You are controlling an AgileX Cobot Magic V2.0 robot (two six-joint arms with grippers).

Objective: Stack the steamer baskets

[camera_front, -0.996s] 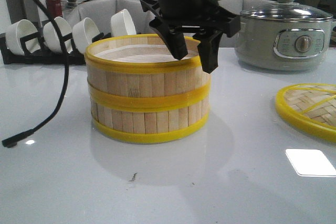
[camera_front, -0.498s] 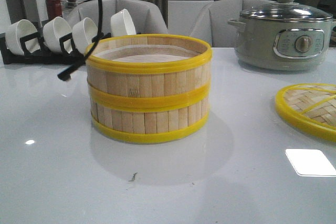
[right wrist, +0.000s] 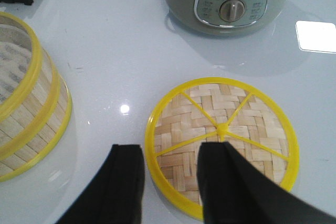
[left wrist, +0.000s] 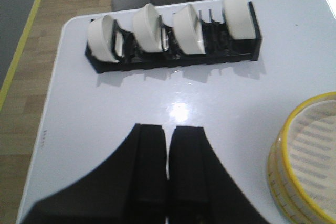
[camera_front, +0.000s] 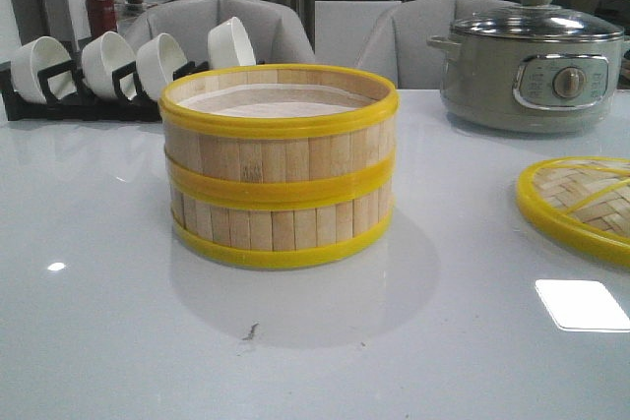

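The two steamer baskets stand stacked in the middle of the table: the upper basket [camera_front: 279, 140] sits squarely on the lower basket [camera_front: 281, 228]. The stack also shows in the left wrist view [left wrist: 307, 156] and in the right wrist view [right wrist: 29, 108]. No gripper shows in the front view. My left gripper [left wrist: 168, 132] is shut and empty, high over the bare table between the stack and the bowl rack. My right gripper [right wrist: 170, 153] is open and empty, high over the near rim of the woven lid [right wrist: 223, 140].
A black rack with several white bowls [camera_front: 118, 71] stands at the back left. A grey electric pot [camera_front: 532, 61] stands at the back right. The flat woven lid [camera_front: 581, 204] lies at the right edge. The table's left edge [left wrist: 50, 103] borders a wooden floor.
The open gripper that hung at the upper basket's right rim rose out of the front view. Its dangling black cable followed. The stacked baskets have not moved.
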